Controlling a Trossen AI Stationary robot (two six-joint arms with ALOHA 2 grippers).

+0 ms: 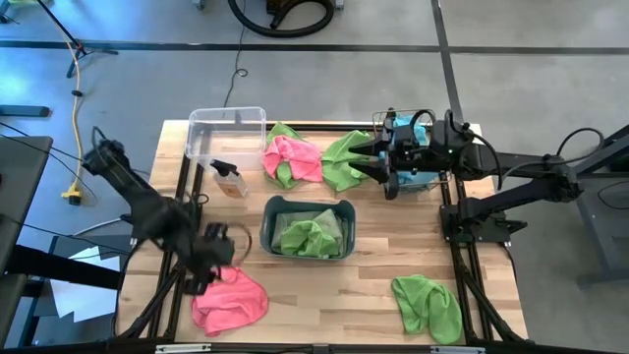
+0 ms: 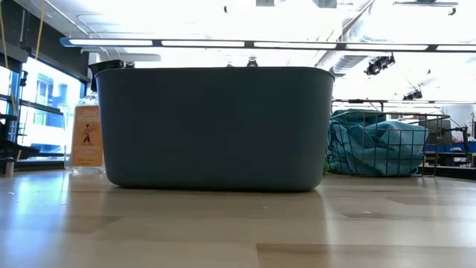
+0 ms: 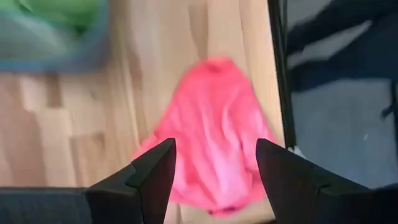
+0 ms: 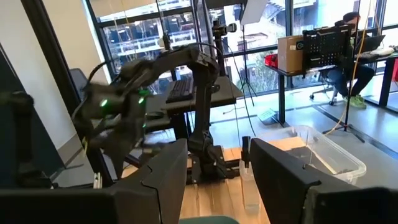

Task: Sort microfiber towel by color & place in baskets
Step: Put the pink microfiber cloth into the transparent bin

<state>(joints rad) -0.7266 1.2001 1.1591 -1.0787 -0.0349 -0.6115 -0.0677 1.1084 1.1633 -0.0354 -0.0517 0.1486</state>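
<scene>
I count two pink towels, four green: my left gripper [image 1: 218, 258], jaws released, hangs over the pink towel [image 1: 232, 299] at 7 o'clock; right gripper [image 1: 378, 157] jaws released, above the wire basket [image 1: 425, 175].

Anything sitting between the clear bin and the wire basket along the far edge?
Yes: in the high view a pink towel and two green towels lie between the clear bin and wire basket.

I count two pink microfiber towels [image 1: 230, 299] on my table, four green microfiber towels [image 1: 428, 306], and one blue towel [image 1: 417, 135]. One clear plastic bin [image 1: 202, 130], one grey-blue plastic tub [image 1: 271, 210], one dark wire-mesh basket [image 1: 385, 120], one spray bottle [image 1: 229, 179].
</scene>
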